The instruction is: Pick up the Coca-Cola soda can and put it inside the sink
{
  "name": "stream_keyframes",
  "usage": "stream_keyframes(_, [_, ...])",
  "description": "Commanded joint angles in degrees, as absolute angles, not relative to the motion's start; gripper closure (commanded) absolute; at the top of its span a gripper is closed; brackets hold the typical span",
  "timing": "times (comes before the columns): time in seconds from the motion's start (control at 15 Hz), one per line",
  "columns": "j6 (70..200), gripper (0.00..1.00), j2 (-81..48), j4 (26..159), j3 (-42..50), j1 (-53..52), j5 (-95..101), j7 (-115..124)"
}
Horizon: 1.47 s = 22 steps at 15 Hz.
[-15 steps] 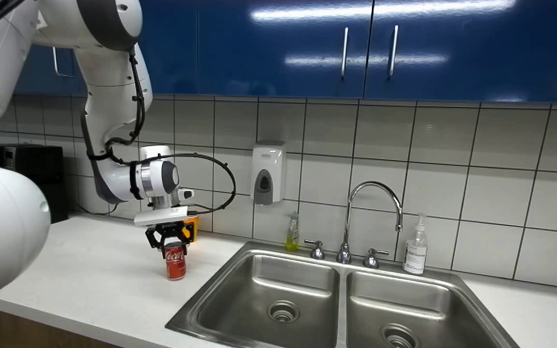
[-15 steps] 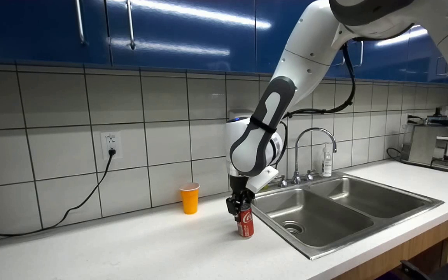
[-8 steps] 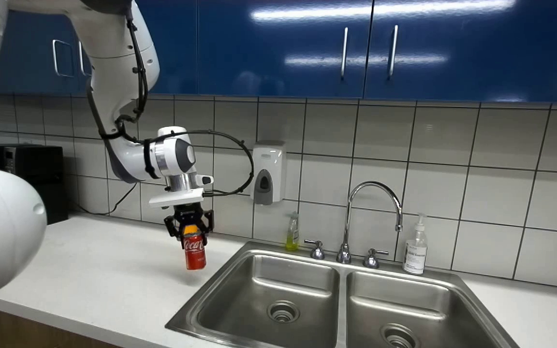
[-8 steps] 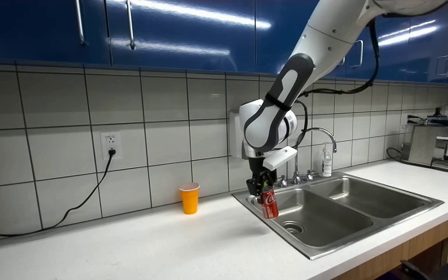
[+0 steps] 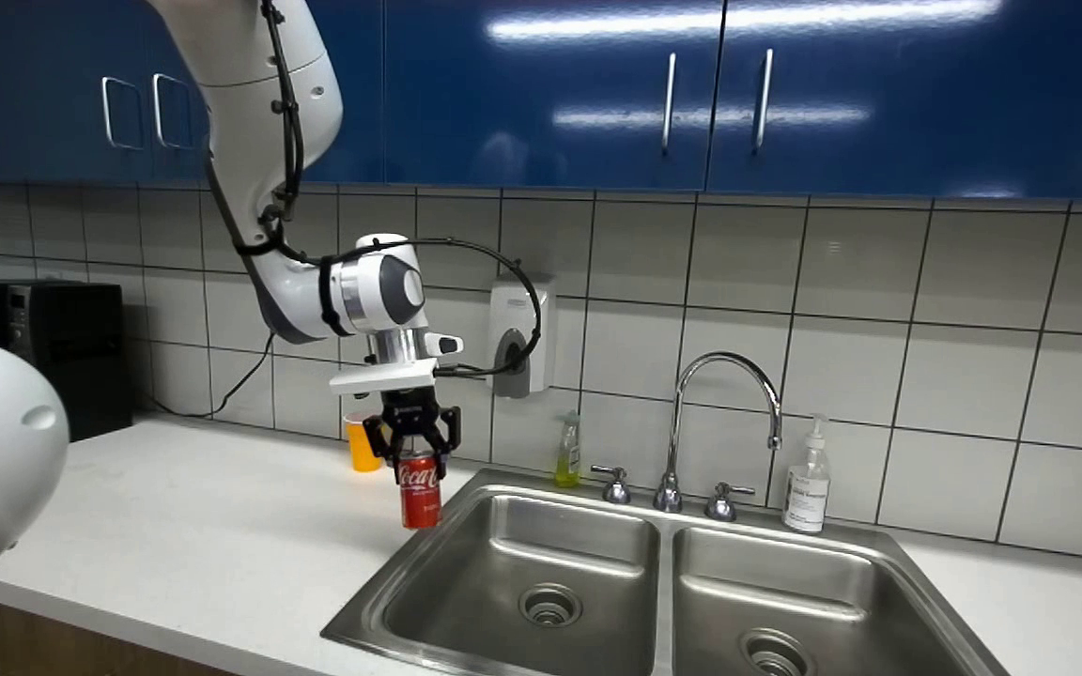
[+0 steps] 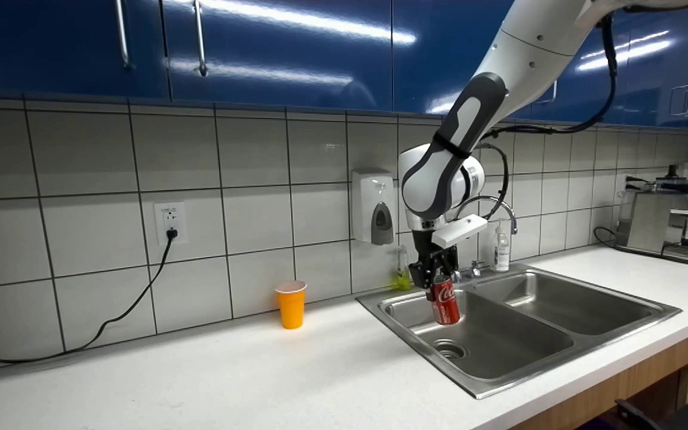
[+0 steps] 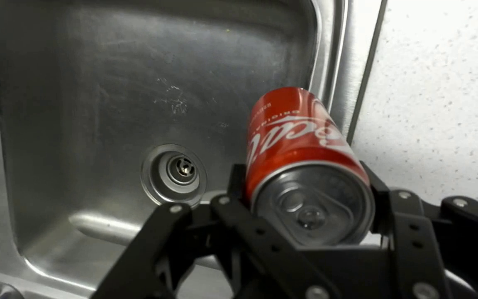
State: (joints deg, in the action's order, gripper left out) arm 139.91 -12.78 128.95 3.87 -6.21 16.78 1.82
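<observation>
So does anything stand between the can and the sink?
Nothing visible does. The gripper holds the Coca-Cola can in the air near the rim of the sink; I cannot tell whether it is wholly past that rim. The faucet stands apart, at the back.

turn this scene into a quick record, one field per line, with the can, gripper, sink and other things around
held object: red Coca-Cola can
gripper: closed on the can near its top end
sink: steel, two bowls
can position: in the air at the sink's edge, exact height unclear
faucet: curved, at the sink's back
cup: orange, upright on the counter
wall dispenser: white and grey
status: can not yet set down
</observation>
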Motion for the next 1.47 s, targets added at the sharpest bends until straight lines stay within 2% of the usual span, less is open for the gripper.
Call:
stream_keyframes(0.0, [139.3, 0.62, -12.2, 128.8, 4.0, -3.2, 15.8, 3.0])
stream_keyframes(1.4, [148.3, 0.62, -29.4, 116.2, 10.4, 6.2, 9.2, 2.4])
